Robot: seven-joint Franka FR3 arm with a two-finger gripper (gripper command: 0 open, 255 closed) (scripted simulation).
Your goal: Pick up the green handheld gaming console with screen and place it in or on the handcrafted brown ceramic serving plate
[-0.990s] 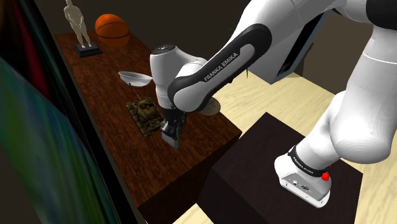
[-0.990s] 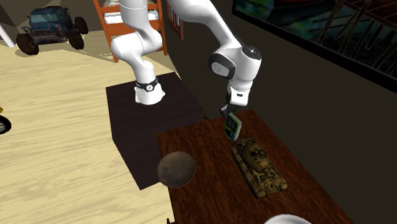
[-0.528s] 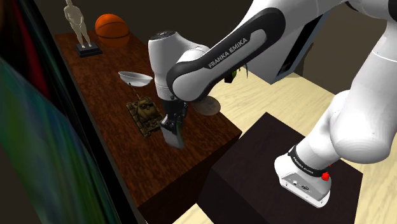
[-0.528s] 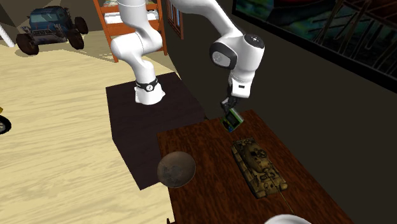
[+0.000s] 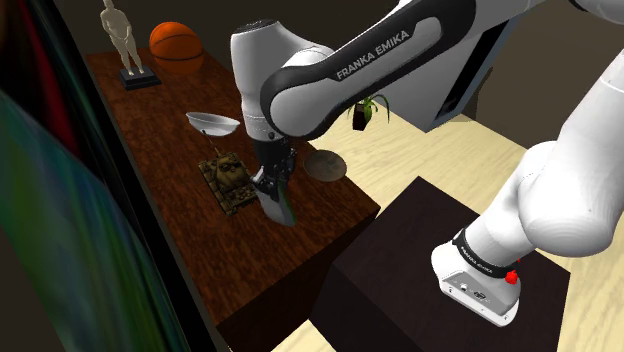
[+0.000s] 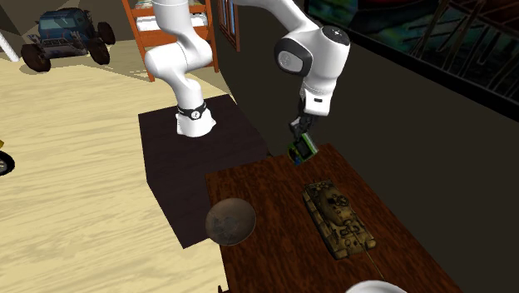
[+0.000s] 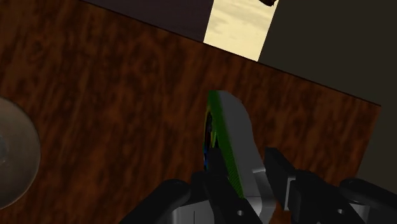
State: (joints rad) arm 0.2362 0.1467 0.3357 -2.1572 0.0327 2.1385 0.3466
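Observation:
My gripper [image 5: 272, 186] is shut on the handheld console [image 5: 282, 207], which hangs tilted above the dark wooden table [image 5: 165, 175]. The console shows a grey back and a green edge. From the second exterior view the gripper [image 6: 298, 140] holds the console [image 6: 301, 151] above the table's end nearest the stand. In the wrist view the fingers [image 7: 275, 167] clasp the console [image 7: 230, 143] edge-on, with small buttons on its green face. The round brown-grey plate [image 5: 324, 165] lies flat near the table edge, apart from the gripper; it is also the plate [image 6: 229, 221] and the plate [image 7: 13, 153].
A camouflage toy tank [image 5: 228, 176] sits just beyond the gripper, also the tank [image 6: 337, 218]. A white bowl [image 5: 212, 123], a basketball [image 5: 177, 47] and a pale figurine [image 5: 125, 40] stand farther along the table. The dark stand [image 5: 430, 260] adjoins the table.
The gripper has risen with the console, lifting it higher above the table, and the console has tilted over. The plate and tank have not moved.

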